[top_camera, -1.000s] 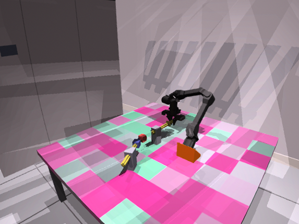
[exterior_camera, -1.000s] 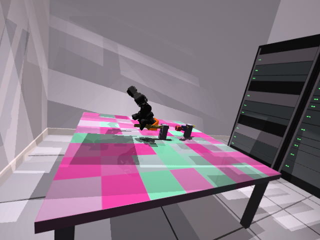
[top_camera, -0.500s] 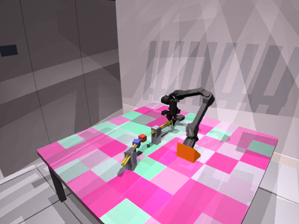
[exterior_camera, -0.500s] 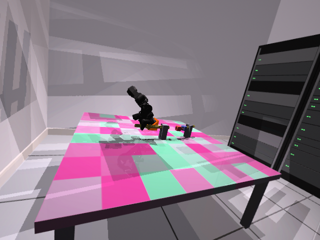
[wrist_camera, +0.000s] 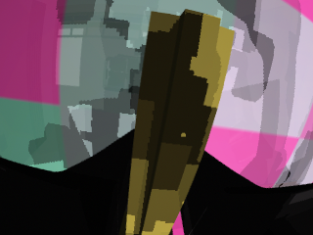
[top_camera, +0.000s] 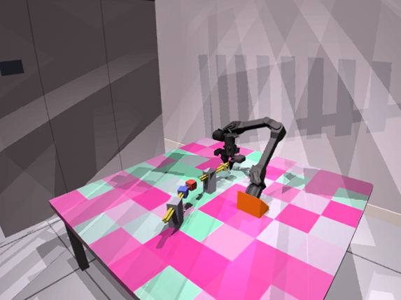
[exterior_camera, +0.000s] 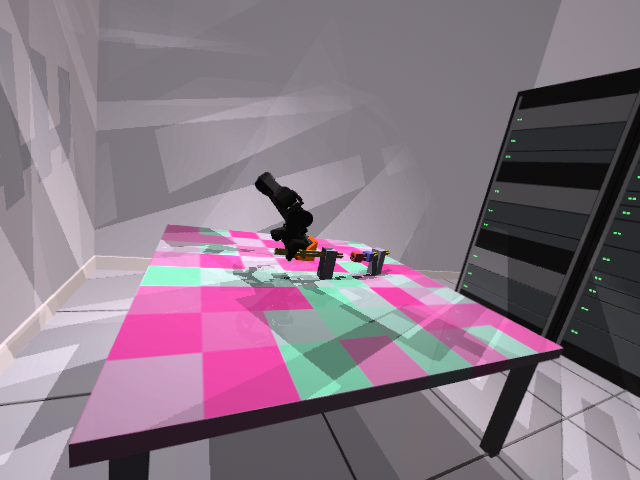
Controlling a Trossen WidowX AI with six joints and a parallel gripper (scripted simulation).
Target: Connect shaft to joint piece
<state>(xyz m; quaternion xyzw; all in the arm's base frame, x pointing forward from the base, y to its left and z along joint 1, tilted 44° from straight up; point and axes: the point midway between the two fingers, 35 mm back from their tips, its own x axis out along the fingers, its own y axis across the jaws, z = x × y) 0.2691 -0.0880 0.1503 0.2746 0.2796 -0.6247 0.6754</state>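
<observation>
A yellow shaft (top_camera: pixel 167 215) runs through a grey block (top_camera: pixel 175 208) (exterior_camera: pixel 376 265) and carries the hinged joint piece: a blue part (top_camera: pixel 182 191) (exterior_camera: pixel 368 255) and a red square end (top_camera: pixel 190 184) (exterior_camera: pixel 356 256). The red end is turned toward the second shaft; its opening cannot be made out. The second yellow shaft (top_camera: pixel 222 167) (exterior_camera: pixel 309 253) (wrist_camera: pixel 173 98) passes through the second grey block (top_camera: pixel 210 182) (exterior_camera: pixel 326 264). Its near tip sticks out, with a small gap to the red end. My gripper (top_camera: pixel 230 166) (exterior_camera: pixel 291 255) (wrist_camera: pixel 156 139) is shut on this shaft behind the block.
The orange base piece (top_camera: pixel 250 204) (exterior_camera: pixel 312 244) stands beside the arm's foot, to the right of the blocks in the top view. The checkered pink and green table (top_camera: pixel 236 238) (exterior_camera: pixel 242 341) bears everything. Dark cabinets stand beyond its edge.
</observation>
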